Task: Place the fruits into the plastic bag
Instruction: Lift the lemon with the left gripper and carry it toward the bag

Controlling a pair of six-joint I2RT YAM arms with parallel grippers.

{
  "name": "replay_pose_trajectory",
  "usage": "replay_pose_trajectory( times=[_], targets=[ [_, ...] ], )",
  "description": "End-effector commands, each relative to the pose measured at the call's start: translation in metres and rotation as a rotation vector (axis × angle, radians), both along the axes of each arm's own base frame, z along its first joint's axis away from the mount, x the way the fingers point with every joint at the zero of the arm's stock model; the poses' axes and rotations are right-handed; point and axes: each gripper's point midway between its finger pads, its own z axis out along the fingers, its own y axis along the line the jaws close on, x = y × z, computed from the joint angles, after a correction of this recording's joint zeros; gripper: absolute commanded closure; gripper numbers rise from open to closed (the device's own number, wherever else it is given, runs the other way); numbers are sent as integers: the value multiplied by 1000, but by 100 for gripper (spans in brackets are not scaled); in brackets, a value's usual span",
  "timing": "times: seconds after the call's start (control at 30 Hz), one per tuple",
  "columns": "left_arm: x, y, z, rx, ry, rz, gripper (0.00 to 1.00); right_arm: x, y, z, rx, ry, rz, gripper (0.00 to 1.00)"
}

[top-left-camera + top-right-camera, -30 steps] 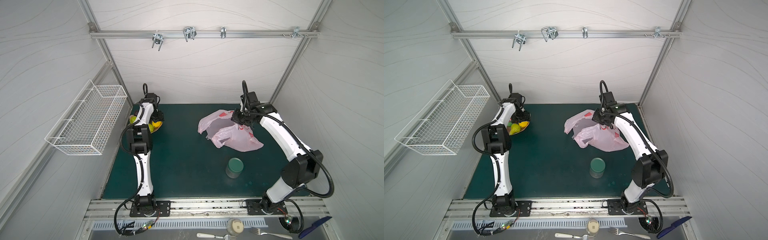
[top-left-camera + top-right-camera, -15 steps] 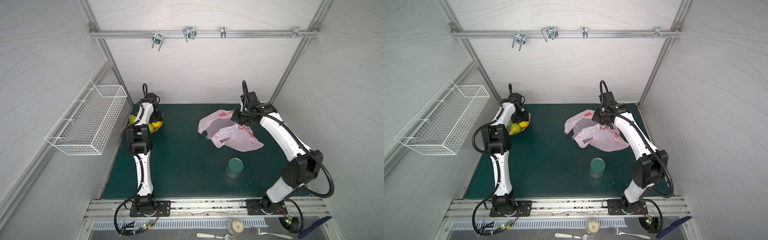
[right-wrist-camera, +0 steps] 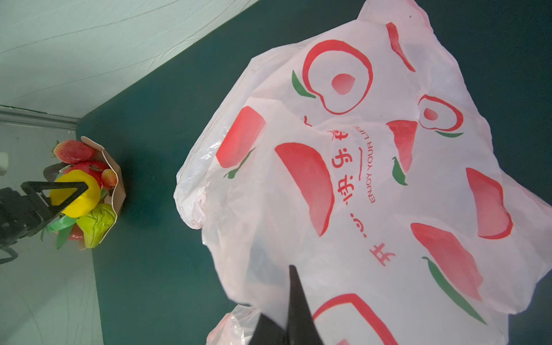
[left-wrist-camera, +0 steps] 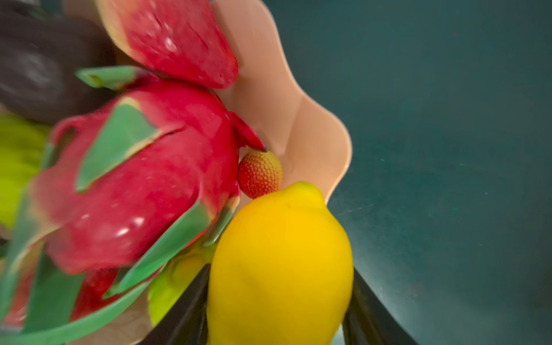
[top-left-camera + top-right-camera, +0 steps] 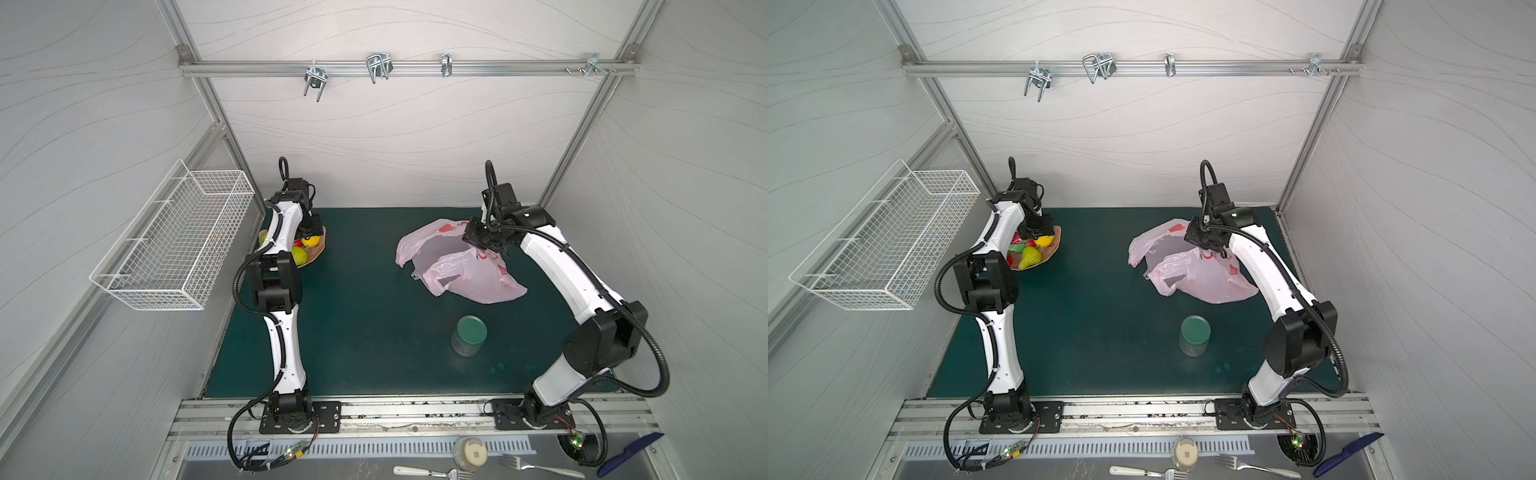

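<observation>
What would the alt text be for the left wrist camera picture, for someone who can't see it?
Two black gripper fingers press against either side of a yellow lemon over a peach scalloped dish. In it lie a pink dragon fruit with green scales, a small bumpy red fruit and a strawberry.

The left gripper [image 4: 280,268], wider a second ago, now lifts the yellow lemon [image 4: 283,239] from the dish [image 5: 319,248] at the table's [image 5: 374,332] 10 o'clock.
</observation>
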Motion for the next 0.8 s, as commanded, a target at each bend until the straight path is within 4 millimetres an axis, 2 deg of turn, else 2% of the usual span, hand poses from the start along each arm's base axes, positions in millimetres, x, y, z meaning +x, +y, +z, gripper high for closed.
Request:
replay_pose_trajectory(
  times=[0.0,0.2,0.33,0.57,0.77],
  targets=[
    [0,-3,44,-26,-93,-6,59,-7,-2,17,1,-32,4,100],
    [-11,-10,61,-52,-117,-30,61,-7,-2,17,5,-31,4,100],
    [-26,-24,70,-120,-137,-49,62,-9,-3,17,4,-32,4,100],
    [-64,-61,77,-251,-197,-120,63,-9,-2,16,9,-31,6,100],
    [-95,-108,80,-302,-236,-250,63,-9,-1,12,6,-18,17,100]
  ],
)
